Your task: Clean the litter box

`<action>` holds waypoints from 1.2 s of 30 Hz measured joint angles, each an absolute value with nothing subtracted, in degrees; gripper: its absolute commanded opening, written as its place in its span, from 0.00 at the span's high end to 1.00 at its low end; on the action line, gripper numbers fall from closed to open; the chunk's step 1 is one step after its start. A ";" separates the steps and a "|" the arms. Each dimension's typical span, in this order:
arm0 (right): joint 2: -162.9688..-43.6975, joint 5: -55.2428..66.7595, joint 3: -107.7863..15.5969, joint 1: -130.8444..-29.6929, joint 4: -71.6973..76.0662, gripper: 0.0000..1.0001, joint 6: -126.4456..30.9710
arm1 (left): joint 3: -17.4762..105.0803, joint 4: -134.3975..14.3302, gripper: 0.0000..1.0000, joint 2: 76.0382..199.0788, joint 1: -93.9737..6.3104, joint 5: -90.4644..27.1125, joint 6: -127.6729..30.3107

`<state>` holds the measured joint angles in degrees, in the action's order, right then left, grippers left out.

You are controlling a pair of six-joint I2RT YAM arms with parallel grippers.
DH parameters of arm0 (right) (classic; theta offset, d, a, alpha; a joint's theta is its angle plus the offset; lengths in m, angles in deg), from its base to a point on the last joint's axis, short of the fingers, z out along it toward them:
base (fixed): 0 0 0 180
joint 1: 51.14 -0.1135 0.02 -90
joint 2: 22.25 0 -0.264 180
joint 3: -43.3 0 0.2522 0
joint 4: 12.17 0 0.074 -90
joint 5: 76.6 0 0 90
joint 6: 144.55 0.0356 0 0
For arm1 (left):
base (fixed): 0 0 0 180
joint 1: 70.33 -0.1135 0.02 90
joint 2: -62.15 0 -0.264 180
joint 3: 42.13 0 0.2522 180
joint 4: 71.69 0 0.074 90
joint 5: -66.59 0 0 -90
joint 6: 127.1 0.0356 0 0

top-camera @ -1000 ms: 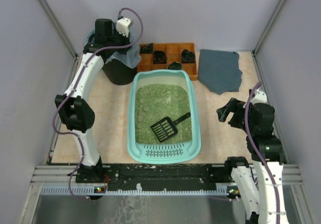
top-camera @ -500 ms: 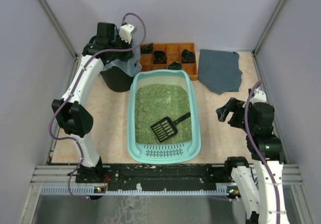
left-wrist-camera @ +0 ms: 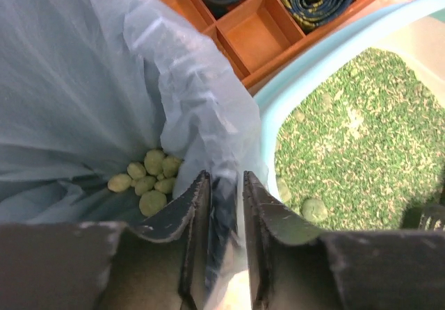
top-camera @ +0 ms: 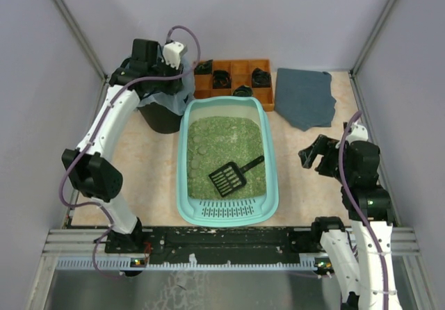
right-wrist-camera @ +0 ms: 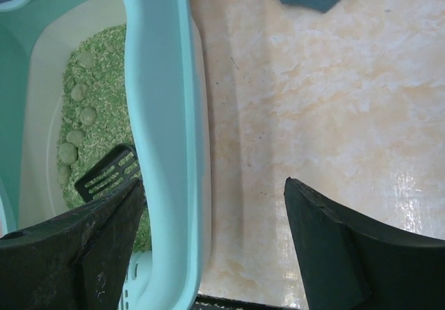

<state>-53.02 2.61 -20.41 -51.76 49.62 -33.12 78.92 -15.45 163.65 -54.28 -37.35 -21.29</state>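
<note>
While several clumps (left-wrist-camera: 149, 178) already lie in the bin bag (left-wrist-camera: 104, 80) behind-left of the litter box (top-camera: 228, 209), centred on the desk (top-camera: 306, 178), more remain in its litter beside the scoop (top-camera: 233, 174); left gripper (left-wrist-camera: 226, 206) opening at the bag's rim, right gripper (right-wrist-camera: 212, 192) wide open, empty, right of the box.

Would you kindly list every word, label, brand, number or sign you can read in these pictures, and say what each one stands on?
None: no view shows readable text.
The litter box, scoop, orange tray, bin bag and cloth carry no visible print or labels.
</note>
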 measured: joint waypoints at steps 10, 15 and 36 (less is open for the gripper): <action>-53.82 2.31 -21.55 -51.76 49.88 0.19 -34.02 | 71.53 -20.46 0.32 152.74 -53.91 -33.26 -23.82; -53.80 2.13 -21.57 -51.76 50.10 0.19 -34.65 | 67.71 -26.07 0.33 145.04 -53.69 -33.65 -25.64; -51.99 1.56 -19.58 -51.76 49.10 0.19 -36.60 | 21.37 -51.21 0.38 132.91 -22.23 -45.24 -35.39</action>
<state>-51.99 1.56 -19.58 -51.76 49.10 -36.60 21.37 -51.21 132.91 -22.23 -45.24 -35.39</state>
